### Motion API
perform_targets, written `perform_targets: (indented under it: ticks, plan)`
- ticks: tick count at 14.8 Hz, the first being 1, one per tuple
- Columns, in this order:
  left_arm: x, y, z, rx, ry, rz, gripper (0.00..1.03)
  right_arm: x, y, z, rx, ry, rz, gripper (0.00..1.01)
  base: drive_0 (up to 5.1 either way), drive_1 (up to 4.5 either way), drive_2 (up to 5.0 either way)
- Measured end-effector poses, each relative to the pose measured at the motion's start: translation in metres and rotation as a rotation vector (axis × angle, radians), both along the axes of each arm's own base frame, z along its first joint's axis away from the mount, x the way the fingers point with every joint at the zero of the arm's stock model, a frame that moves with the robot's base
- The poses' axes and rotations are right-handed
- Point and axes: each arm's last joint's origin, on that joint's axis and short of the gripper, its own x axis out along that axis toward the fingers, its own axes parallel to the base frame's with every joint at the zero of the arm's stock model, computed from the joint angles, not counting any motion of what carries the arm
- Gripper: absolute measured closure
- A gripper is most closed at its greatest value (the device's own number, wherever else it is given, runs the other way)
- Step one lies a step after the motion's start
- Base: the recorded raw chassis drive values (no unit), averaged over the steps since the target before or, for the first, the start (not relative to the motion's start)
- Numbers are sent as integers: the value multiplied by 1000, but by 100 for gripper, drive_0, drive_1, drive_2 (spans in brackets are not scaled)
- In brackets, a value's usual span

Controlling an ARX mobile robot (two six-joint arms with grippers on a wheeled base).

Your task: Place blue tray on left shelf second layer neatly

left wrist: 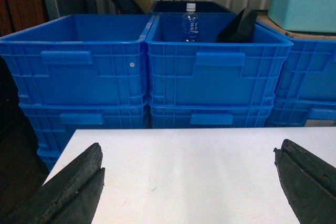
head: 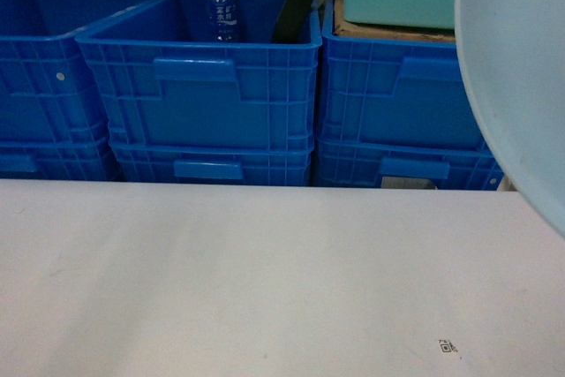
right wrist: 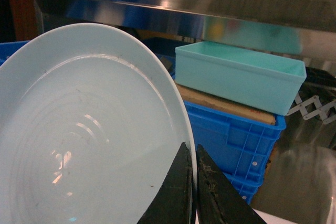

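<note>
Slippage at the rim, first of all. Holds the blue tray point(right wrist: 79, 140) by a thin bite on its lower edge only, with the right gripper point(right wrist: 193, 182) pinched almost flat, both black fingers meeting over the lip. Carries it raised and tipped nearly on edge, above the right end of the bench point(head: 265, 280), hollow face towards the wrist camera. With so little plastic between the fingers, could swing or drop out on any quick wrist turn.

Collision next. Sits close to the teal tub point(right wrist: 241, 77) and below a steel crossbar point(right wrist: 210, 11); lifting or sweeping leftward without clearance could knock the rim against either, or against the blue crates point(head: 203, 86) stacked beyond the far edge of the bench. Also blocks much of the right of the head view, so hides part of whatever lies that way.

Cannot tell from these views which tier is the left shelf second layer, nor whether free room exists there. Placing blind risks a crooked, overhanging set-down rather than a neat one.

Left gripper point(left wrist: 189, 150) spread wide and empty, low over the near left part of the bench; no support from it for the tray at present.
</note>
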Motion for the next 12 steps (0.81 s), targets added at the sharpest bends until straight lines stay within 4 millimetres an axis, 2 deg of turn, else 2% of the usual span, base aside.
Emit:
perform_targets:
  ticks: [6,9,12]
  plan:
    - [0,0,0,0,0,0,5,-28,9,-17,9,-4,-5,99,0,0,0]
    - [0,0,0,0,0,0,5,-33,7,-18,6,-54,-79,99,0,0,0]
    - [0,0,0,0,0,0,5,-33,7,-19,5,-53,-79,99,0,0,0]
